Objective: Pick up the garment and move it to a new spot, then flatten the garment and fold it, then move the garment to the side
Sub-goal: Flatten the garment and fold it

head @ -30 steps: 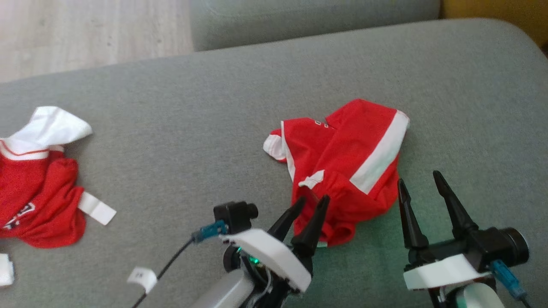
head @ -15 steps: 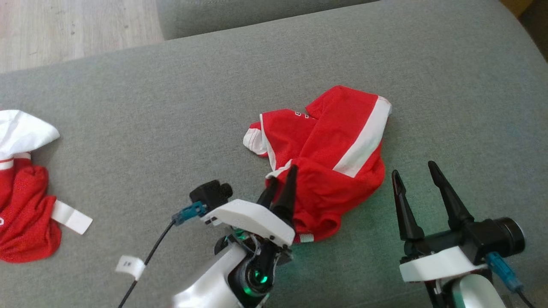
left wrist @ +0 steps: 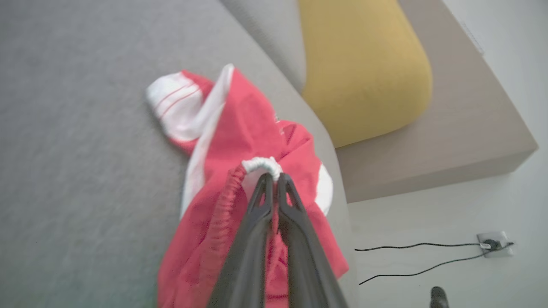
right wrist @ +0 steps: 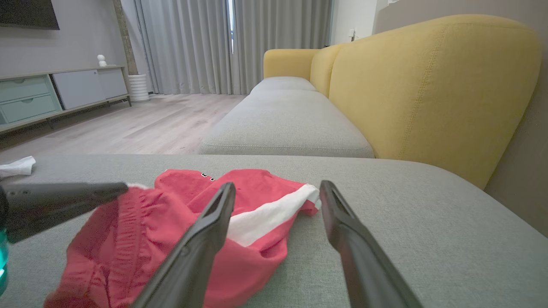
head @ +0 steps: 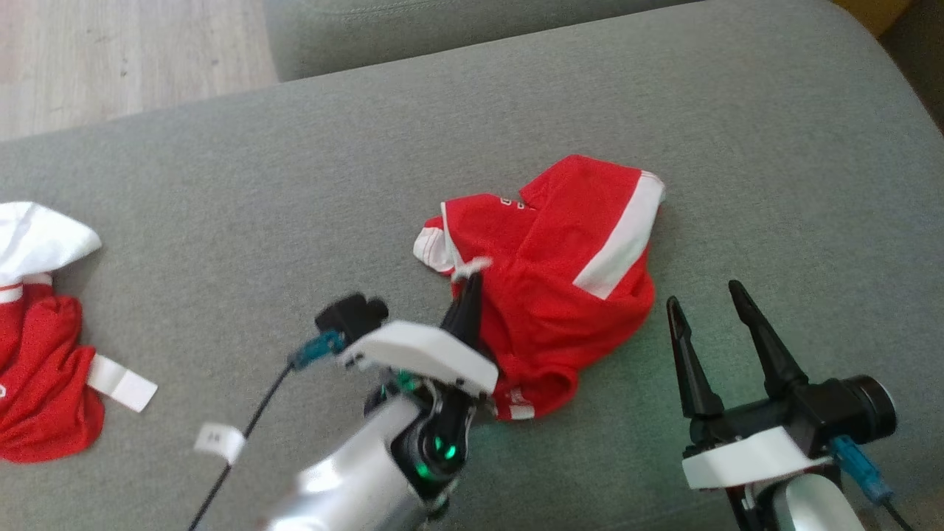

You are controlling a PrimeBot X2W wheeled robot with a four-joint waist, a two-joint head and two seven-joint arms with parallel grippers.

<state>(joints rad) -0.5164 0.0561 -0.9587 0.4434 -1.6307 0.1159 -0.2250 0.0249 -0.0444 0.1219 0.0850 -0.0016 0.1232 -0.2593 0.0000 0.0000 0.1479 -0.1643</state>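
Lying crumpled mid-way along the grey sofa cushion [head: 295, 184], the red-and-white garment [head: 568, 310] is one of two such pieces, with the second garment [head: 44, 376] well apart at the cushion's left edge. Its long axis runs diagonally, from the end nearest the robot up to the white-striped end pointing far-right. Of two grippers, the left gripper [head: 472, 284] is pinched on its white-edged fold, while the right gripper [head: 704, 295] stands spread just beside it, holding nothing.

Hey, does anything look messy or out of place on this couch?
Yes. The red garment lies bunched in a heap on the grey cushion, its white edge pinched in the left gripper. A second red-and-white garment sits crumpled at the far left.
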